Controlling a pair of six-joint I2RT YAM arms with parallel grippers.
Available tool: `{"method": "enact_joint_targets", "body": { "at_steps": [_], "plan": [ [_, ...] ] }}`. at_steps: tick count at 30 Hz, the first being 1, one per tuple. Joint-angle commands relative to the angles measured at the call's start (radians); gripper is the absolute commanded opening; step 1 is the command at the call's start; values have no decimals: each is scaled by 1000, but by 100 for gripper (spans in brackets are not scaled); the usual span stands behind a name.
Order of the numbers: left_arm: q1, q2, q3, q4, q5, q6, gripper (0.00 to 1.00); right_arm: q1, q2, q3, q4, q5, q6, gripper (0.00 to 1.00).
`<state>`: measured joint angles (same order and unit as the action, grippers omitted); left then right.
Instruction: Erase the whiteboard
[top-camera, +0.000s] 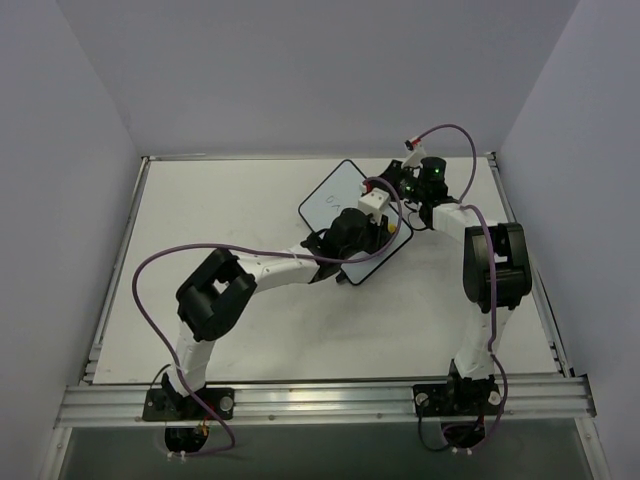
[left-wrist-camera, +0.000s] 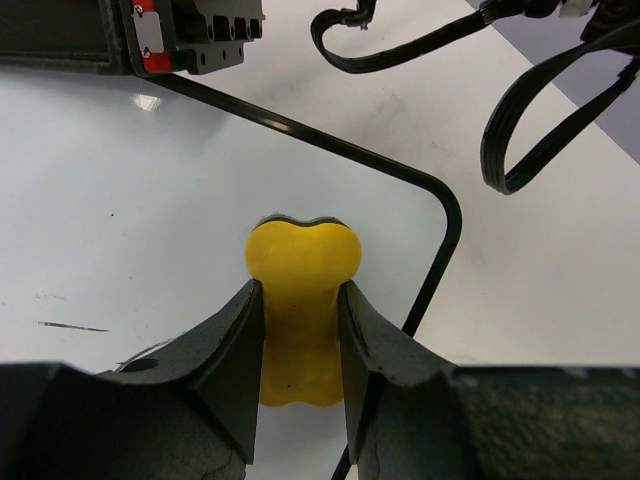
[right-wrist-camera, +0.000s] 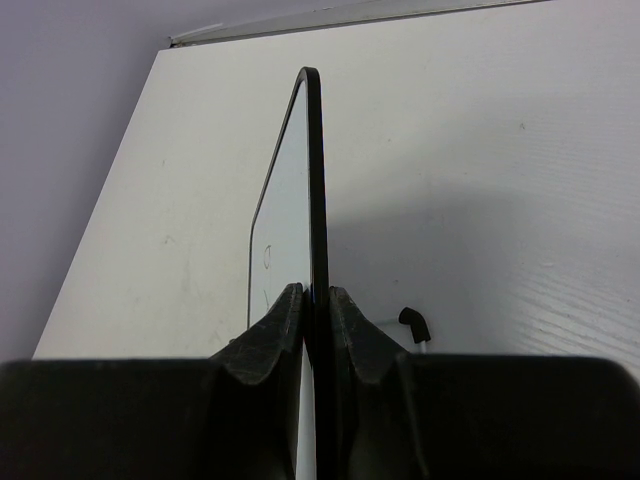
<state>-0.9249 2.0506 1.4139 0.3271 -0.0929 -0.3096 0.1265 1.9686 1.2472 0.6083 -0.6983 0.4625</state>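
Eraser (left-wrist-camera: 303, 262) in left tool (left-wrist-camera: 300, 292) over whiteboard (left-wrist-camera: 150, 200)

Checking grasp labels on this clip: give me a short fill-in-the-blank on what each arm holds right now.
1. The left fingers are shut on a ___ eraser.
2. The whiteboard is pinched at its edge by the fingers of the ___ arm.
3. In the left wrist view, the eraser sits over the whiteboard near its rounded ___.

Missing words: yellow; right; corner.
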Motion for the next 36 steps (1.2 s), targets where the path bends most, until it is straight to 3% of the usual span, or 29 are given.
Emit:
{"method": "enact_joint_targets", "body": {
  "at_steps": [1,21,28,36],
  "plan": [
    [-32,72,-73,-161,102,-29,2,51,-36,12,-61,-30,-50,0],
    [239,54,-250,-157,-11,-149,2,56,-39,17,-73,-26,-59,0],
    [212,66,-187,-168,2,-134,2,56,-39,17,-78,-24,-59,0],
    [35,74,-53,-224,-27,-66,2,58,-37,18,-81,-23,-64,0]
  ]
}}
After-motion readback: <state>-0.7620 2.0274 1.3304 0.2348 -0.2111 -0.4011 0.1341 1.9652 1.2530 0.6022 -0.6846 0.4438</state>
